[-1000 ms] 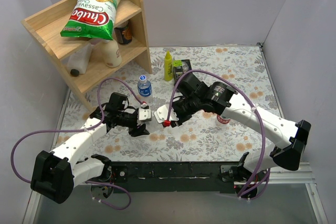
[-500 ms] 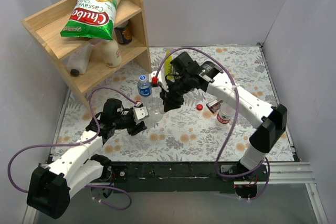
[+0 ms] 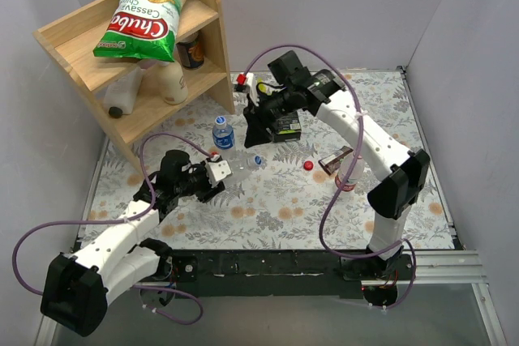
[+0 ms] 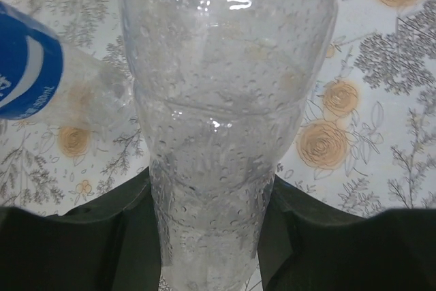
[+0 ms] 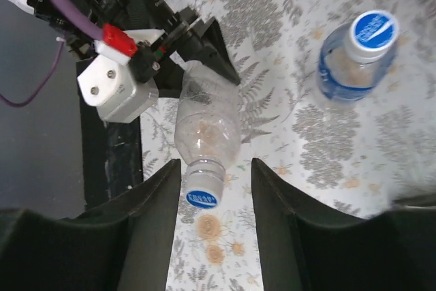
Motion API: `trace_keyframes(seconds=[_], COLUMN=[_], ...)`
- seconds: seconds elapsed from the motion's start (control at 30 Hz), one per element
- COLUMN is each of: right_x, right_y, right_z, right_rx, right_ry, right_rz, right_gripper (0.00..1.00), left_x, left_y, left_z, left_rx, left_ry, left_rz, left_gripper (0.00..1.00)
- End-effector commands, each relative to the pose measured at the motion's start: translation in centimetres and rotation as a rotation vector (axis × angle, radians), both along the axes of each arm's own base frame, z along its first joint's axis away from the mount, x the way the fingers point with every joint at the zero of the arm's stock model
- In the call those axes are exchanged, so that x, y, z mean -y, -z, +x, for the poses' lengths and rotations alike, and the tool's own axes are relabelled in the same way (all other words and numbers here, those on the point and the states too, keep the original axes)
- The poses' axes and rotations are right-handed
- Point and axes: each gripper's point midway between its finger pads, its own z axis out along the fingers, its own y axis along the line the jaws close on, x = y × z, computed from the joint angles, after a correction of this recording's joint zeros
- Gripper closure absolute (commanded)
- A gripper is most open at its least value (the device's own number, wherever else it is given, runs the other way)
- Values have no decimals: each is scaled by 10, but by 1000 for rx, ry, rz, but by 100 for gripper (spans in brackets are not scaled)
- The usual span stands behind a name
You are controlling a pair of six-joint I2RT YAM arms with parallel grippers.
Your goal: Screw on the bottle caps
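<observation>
The left gripper [image 3: 217,177] clamps the unlabelled bottle [image 5: 206,127], held near-level with a blue cap [image 5: 202,197] on its neck, while the right gripper [image 5: 216,168] hovers above, jaws apart and empty, so it should probably go back to the blue cap and turn it tight

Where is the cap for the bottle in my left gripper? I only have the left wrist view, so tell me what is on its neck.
Observer: The clear bottle in the left gripper has a blue cap sitting on its neck. I cannot tell how tight it is.
Operator: Report the right gripper.
Observer: The right gripper is open and empty, clear of the bottle.
Operator: Find the red cap.
Observer: The red cap lies loose on the table, to the right of the held bottle in the top view.
</observation>
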Motion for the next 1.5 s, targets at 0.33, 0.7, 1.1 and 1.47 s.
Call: trace_keyframes(seconds=[0.33, 0.7, 1.1, 1.47], right_x=[59, 46, 50, 32], right_y=[20, 31, 43, 38], right_z=[-81, -78, -89, -89], right_rx=[733, 756, 735, 547], right_ry=[-575, -564, -637, -483], right_rz=[-71, -73, -77, -75], right_gripper=[21, 32, 44, 87], left_x=[32, 32, 35, 34], left_y=[-8, -12, -15, -18], left_z=[-54, -61, -57, -41], left_rx=[-247, -249, -246, -225], left_ry=[360, 401, 388, 299], left_rz=[-74, -74, -94, -104], left_gripper=[100, 100, 100, 100])
